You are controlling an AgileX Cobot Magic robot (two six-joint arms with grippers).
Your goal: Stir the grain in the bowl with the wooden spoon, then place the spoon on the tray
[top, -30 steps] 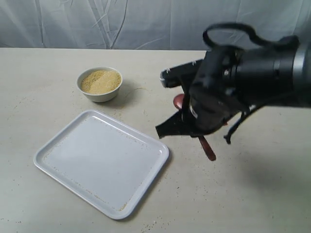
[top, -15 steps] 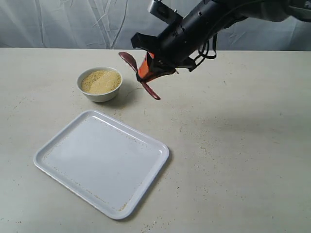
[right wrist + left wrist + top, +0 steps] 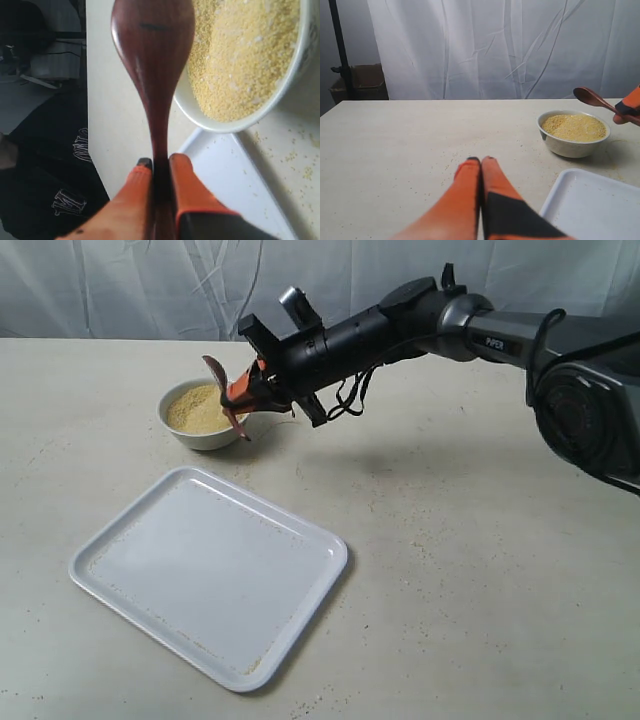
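Note:
The white bowl (image 3: 203, 432) of yellow-tan grain (image 3: 200, 408) stands at the back left of the table; both wrist views show the bowl (image 3: 570, 146) (image 3: 250, 117) too. My right gripper (image 3: 248, 392) is shut on the handle of the dark reddish-brown wooden spoon (image 3: 225, 390). The spoon (image 3: 152, 45) hangs in the air beside and above the bowl's rim, its oval end (image 3: 586, 95) clear of the grain (image 3: 240, 55). The white tray (image 3: 210, 575) lies in front of the bowl, bare. My left gripper (image 3: 481, 160) hovers well above the table, shut on nothing.
Loose grain specks are scattered on the table around the tray and bowl. A white curtain (image 3: 150, 285) hangs behind the table. The right arm (image 3: 440, 320) stretches across the back of the table. A dark stand and a box (image 3: 357, 82) sit beyond the table's edge.
My right gripper carried the spoon from the right leftward and back, up to the bowl's rim. The tray and bowl have not moved.

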